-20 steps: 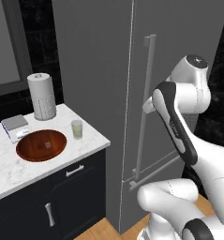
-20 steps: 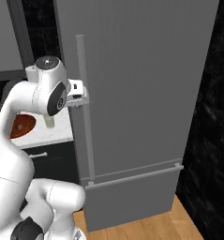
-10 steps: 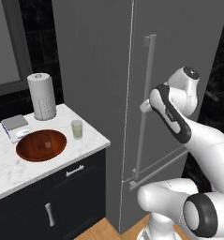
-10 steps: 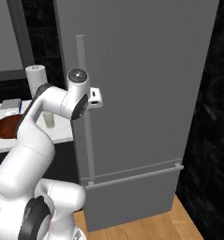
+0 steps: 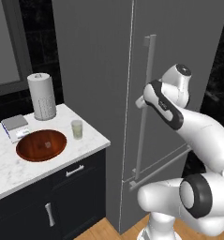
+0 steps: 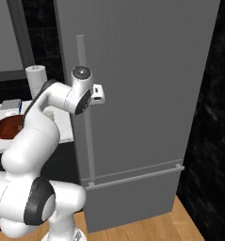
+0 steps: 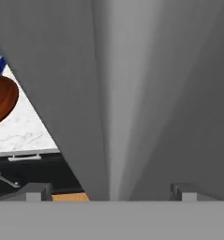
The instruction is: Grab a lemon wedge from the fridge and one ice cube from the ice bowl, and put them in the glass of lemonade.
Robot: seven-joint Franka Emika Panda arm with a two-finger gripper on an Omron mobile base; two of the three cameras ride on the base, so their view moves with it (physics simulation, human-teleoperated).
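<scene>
Two small dark fingertips (image 7: 36, 191) stand spread wide, the long vertical grey bar handle (image 7: 114, 117) between them, contact not discernible. Two-finger gripper (image 5: 142, 101) sits at handle mid-height. Tall matte grey fridge (image 6: 142, 94) closed. Reddish-brown wooden bowl (image 5: 41, 145) and clear lemonade tumbler (image 5: 77, 129) rest on the white marble counter (image 5: 19, 168).

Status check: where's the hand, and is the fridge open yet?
Hand open, fingers either side of the fridge handle. Fridge door shut. Glass and bowl wait on the counter. Nothing in the way.
</scene>
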